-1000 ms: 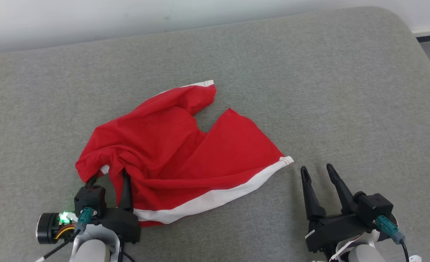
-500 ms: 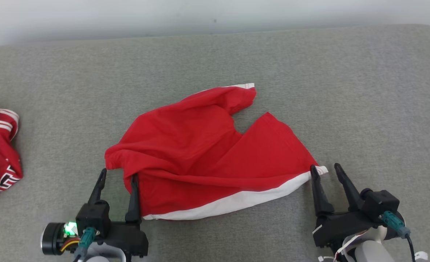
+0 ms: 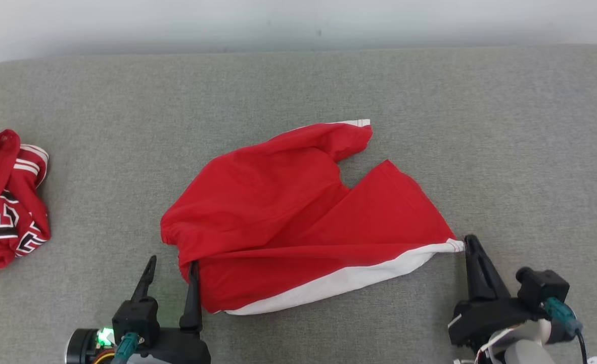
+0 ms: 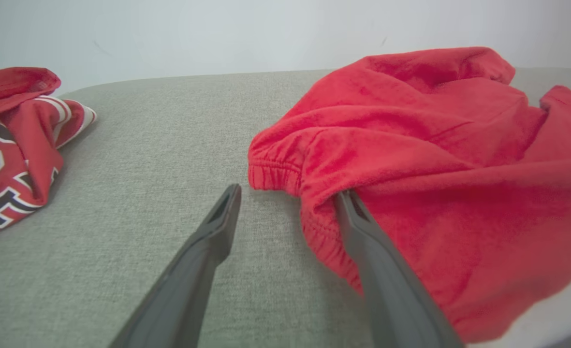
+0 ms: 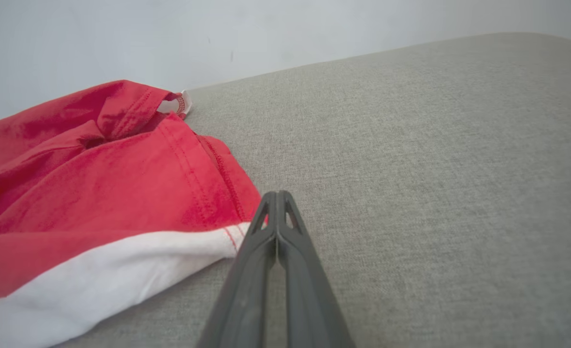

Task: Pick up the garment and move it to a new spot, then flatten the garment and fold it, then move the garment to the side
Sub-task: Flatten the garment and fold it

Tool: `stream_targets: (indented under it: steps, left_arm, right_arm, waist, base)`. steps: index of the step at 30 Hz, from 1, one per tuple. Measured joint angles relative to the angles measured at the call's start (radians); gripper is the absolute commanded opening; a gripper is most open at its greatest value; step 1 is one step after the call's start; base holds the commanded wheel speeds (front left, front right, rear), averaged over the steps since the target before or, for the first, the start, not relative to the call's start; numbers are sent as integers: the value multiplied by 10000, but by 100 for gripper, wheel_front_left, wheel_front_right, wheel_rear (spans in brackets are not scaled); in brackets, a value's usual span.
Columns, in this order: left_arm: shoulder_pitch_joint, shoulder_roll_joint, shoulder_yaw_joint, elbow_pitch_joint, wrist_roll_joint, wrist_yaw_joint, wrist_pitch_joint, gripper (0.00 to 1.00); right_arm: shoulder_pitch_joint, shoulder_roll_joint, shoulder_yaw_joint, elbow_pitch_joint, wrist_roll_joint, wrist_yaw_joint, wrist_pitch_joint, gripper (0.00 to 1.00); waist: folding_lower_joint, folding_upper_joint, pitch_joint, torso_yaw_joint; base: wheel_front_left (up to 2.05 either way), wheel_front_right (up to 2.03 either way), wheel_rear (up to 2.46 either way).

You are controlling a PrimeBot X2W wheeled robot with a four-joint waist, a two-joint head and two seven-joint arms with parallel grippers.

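Our right gripper (image 3: pixel 471 239) has clenched its fingers; the garment (image 3: pixel 298 212) corner touches their left side, pinched or not we cannot tell. Left gripper (image 3: pixel 173 261) stays released, cloth against its right finger.

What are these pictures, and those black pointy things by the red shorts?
Those are a robot's two hands, called grippers, each with two long fingers. One picture looks down from its head; the other two come from cameras on its wrists. On the grey padded surface lie red shorts with a white band, and another red patterned garment on the left. The left gripper is open, one finger against the waistband. The right gripper is shut at the shorts' white corner; whether it pinches the cloth is hard to tell.
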Motion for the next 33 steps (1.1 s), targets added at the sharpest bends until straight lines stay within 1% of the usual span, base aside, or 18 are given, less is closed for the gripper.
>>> stream_targets:
  steps: [7,8,9,10,11,17,23,26,29,32,33]
  left_arm:
    - [-49,-4,2,297,-132,10,0,100]
    - [-95,-4,23,337,-146,10,0,100]
    - [-170,-6,31,384,-146,10,0,100]
    - [-257,-6,35,430,-144,8,0,100]
    - [-352,-4,31,479,-142,8,0,100]
    - [-907,-6,21,966,-94,4,0,100]
    - [-1090,-10,-182,1223,-464,104,0,100]
    - [-931,-6,-299,991,-899,188,0,100]
    - [-563,-8,-502,610,-1106,230,0,100]
    - [-253,-8,-782,219,-1304,167,0,100]
    - [-165,-8,-907,138,-1354,82,0,100]
  right_arm:
    - [365,48,63,-163,10,0,0,0]
    - [380,69,115,-167,10,0,0,7]
    - [381,82,151,-169,21,0,2,47]
    - [380,88,176,-188,50,0,2,93]
    - [376,84,215,-211,75,0,0,100]
    - [315,59,430,-297,148,0,0,100]
    - [244,63,458,-345,144,0,0,100]
    - [262,71,376,-332,144,0,2,100]
    - [356,86,274,-324,142,0,0,100]
    - [397,121,255,-314,123,0,0,100]
    - [393,132,259,-324,107,0,0,100]
  waist:
    - [0,0,-200,-353]
    - [0,0,-217,-413]
    - [0,0,-231,-467]
    - [0,0,-239,-514]
    - [0,0,-243,-555]
    - [1,0,-127,-621]
    - [1,0,-19,-591]
    - [1,0,-41,-504]
    - [0,0,-90,-369]
    - [0,0,-140,-189]
    - [0,0,-158,-122]
  base:
    - [0,0,0]
    - [0,0,0]
    - [0,0,0]
    - [0,0,0]
    - [0,0,0]
    - [0,0,0]
    - [0,0,0]
    - [0,0,0]
    - [0,0,0]
    - [0,0,0]
    - [0,0,0]
